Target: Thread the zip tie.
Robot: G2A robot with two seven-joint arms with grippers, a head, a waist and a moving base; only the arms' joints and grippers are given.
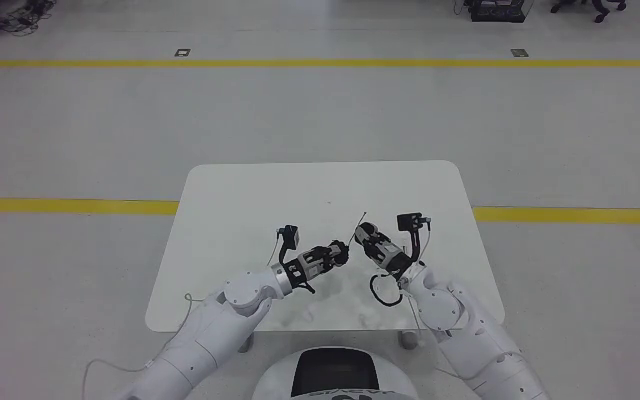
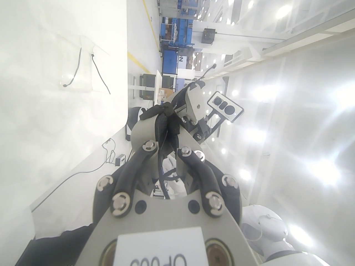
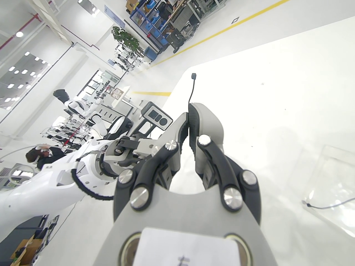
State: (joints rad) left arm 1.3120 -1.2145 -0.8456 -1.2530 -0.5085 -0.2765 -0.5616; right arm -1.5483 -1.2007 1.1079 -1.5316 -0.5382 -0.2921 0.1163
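first, from above, one table [image 1: 250,200] is seen, with two grippers brought tip to tip over its middle, somewhat nearer the near edge. the right gripper [image 1: 364,238] is clamped on one zip tie [image 1: 360,220], which is held raised off the table and slanted toward the far edge, probably so that its ends are free for threading. the left gripper [image 1: 338,252] is set just beside it, probably to meet the tie's other end.

from the left wrist, the left gripper's fingers [image 2: 145,130] are seen drawn together. dark material lies between them, but whether it is the tie's tail cannot be told. the right gripper is faced just beyond them. one clear bag [image 2: 69,56] lies flat on the table, well apart from both grippers. two spare ties [image 2: 76,64] are counted inside it, likely stored there as stock.

from the right wrist, the zip tie is seen pinched between the closed pads [image 3: 194,124], with its head [image 3: 193,76] left sticking out past the fingertips. this is judged a hold meant to present the head's slot to the other arm. the bag is seen on the table as well, with one spare tie showing in the part that is in view.
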